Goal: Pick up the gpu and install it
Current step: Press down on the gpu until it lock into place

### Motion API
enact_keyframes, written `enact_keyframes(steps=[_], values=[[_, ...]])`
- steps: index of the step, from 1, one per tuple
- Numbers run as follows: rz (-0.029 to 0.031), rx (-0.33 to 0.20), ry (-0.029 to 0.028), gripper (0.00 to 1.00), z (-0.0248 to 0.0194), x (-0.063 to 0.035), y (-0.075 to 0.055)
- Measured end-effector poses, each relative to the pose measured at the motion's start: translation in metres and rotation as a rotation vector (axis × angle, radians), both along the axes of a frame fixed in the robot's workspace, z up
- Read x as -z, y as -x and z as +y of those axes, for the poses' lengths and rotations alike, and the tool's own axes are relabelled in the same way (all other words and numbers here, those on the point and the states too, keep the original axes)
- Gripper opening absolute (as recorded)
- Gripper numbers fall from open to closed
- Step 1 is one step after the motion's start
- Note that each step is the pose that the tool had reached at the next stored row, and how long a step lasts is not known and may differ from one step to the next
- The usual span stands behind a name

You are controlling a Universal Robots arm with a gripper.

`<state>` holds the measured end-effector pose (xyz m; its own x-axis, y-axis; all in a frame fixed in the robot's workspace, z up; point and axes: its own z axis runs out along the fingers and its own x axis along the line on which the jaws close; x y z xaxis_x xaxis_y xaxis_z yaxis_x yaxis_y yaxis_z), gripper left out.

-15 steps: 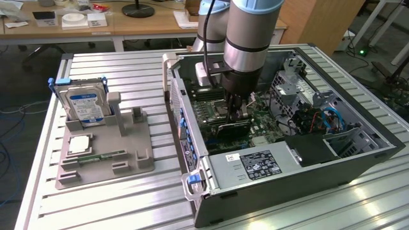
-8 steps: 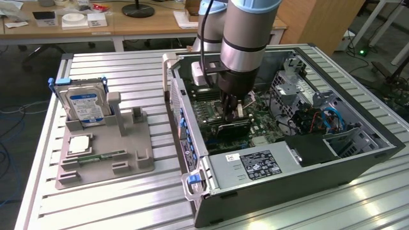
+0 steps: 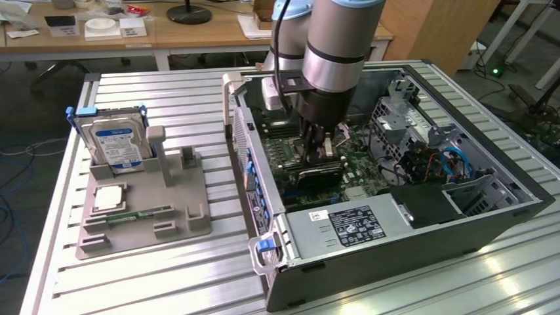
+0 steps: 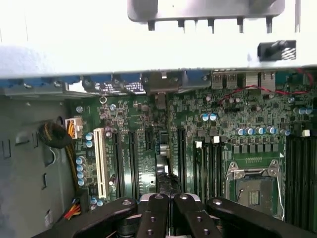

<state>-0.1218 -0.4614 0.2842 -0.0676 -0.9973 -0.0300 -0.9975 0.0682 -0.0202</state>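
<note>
In the exterior view the arm reaches down into the open computer case [image 3: 490, 216], a dark steel box lying on its side on the ribbed aluminium counter [image 3: 175, 275]. The pincer [image 3: 319, 152] is low over the green motherboard [image 3: 368, 164], and just beneath it sits the gpu [image 3: 317, 176], a thin dark card standing on edge among the expansion slots. Judging from this, the pick-up is done and the card is at the board; whether it is fully seated I cannot tell. On the exterior view's left, well apart from the case, a grey plastic parts tray [image 3: 131, 230] carries the boxy silver hard drive [image 3: 115, 146] with its blue-white label, upright in its cradle, and a narrow green memory stick [image 3: 140, 214] lying flat. In the wrist view the pincer [image 4: 168, 198] is clenched, its black jointed fingers [image 4: 153, 213] drawn close together. Whether anything is gripped between them is hard to make out. Beyond lie long black slots, one white slot [image 4: 100, 163], small blue capacitors and the square metal processor socket [image 4: 253, 186].
</note>
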Motion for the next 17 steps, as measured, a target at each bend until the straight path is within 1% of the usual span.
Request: enact_keyframes(steps=[1,4,5,8,10,13,15,17], values=[[0.0023,0.000,0.0000,0.11,0.0000,-0.0008,0.001],[0.0120,0.000,0.0000,0.11,0.0000,-0.0027,0.008],[0.0136,0.000,0.0001,0.11,0.0000,-0.0034,0.011],[0.0159,0.000,0.0001,0.11,0.0001,-0.0067,0.016],[0.0171,0.000,-0.0002,0.11,0.0001,-0.0069,0.018],[0.0229,0.000,0.0002,0.11,0.0000,-0.0076,0.019],[0.0249,0.000,0.0000,0.11,0.0001,-0.0092,0.020],[0.0257,0.000,0.0001,0.11,0.0001,-0.0119,0.021]])
